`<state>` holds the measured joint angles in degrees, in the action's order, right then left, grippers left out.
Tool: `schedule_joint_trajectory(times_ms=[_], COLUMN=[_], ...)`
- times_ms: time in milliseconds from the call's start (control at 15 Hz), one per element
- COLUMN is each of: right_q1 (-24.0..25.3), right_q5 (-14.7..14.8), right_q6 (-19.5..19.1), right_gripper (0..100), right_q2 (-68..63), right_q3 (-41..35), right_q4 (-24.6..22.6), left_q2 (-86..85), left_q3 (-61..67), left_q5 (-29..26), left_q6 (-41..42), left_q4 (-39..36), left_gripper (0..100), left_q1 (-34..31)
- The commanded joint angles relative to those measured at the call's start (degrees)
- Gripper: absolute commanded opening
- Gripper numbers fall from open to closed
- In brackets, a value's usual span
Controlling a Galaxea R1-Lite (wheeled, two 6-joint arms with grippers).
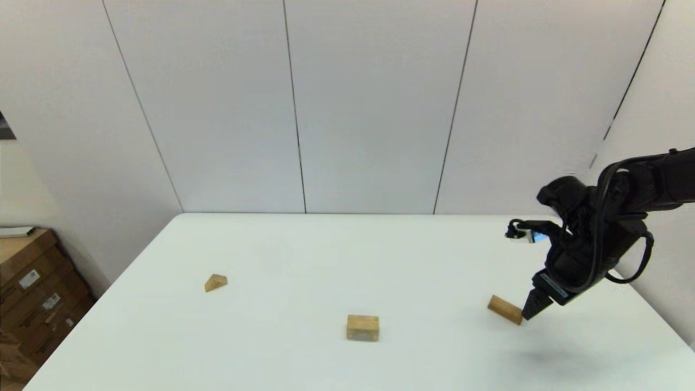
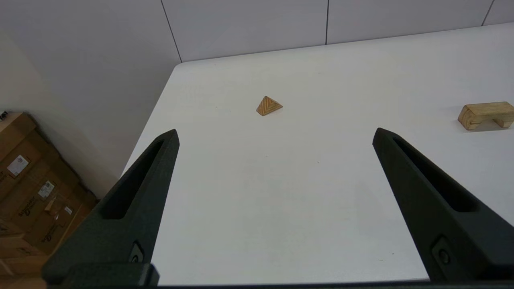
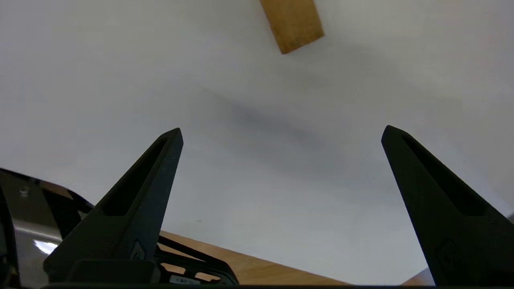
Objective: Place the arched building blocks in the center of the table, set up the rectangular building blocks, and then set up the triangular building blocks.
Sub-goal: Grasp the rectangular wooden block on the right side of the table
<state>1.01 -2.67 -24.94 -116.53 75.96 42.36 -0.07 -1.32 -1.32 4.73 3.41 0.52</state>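
Note:
The arched block (image 1: 362, 327) (image 2: 486, 114) rests near the middle front of the white table (image 1: 304, 255), its hollow facing down. At the right lies the rectangular block (image 1: 505, 309) (image 3: 292, 23), flat on the table. The small triangular block (image 1: 215, 282) (image 2: 269, 106) sits at the left. My right gripper (image 1: 529, 312) (image 3: 281, 132) hovers just right of the rectangular block, open and holding nothing. The left gripper (image 2: 275, 134) stays back at the table's near left, out of the head view, also open and empty.
Cardboard boxes (image 1: 32, 293) (image 2: 28, 192) are stacked on the floor off the table's left edge. A pale panelled wall (image 1: 347, 103) runs behind the table. The robot's base (image 3: 32, 216) shows below the table's near edge in the right wrist view.

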Motion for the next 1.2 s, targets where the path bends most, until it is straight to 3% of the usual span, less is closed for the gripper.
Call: schedule_joint_trajectory(times_ms=[67,267,467,1000,1200], right_q1=[0.13,0.13,0.22,0.13,0.22], right_q5=[-0.41,-0.41,-0.41,-0.41,-0.41], right_q6=[-4.33,-8.72,-10.21,-18.04,-18.74], right_gripper=[100,100,100,100,100], right_q2=[-3.35,-6.34,-9.15,-12.85,-13.81], right_q3=[0.24,2.09,2.35,4.81,4.81], right_q4=[-0.26,-2.90,-8.79,-9.05,-9.14], left_q2=[0.07,0.07,0.07,0.07,0.07], left_q3=[0.00,0.00,0.00,0.00,0.00], left_q5=[0.00,0.00,0.00,0.00,-0.09], left_q6=[0.02,0.02,0.02,0.02,0.02], left_q4=[0.01,0.01,0.01,0.01,0.01], left_gripper=[100,100,100,100,100], left_q1=[0.00,0.00,0.00,0.00,0.00])
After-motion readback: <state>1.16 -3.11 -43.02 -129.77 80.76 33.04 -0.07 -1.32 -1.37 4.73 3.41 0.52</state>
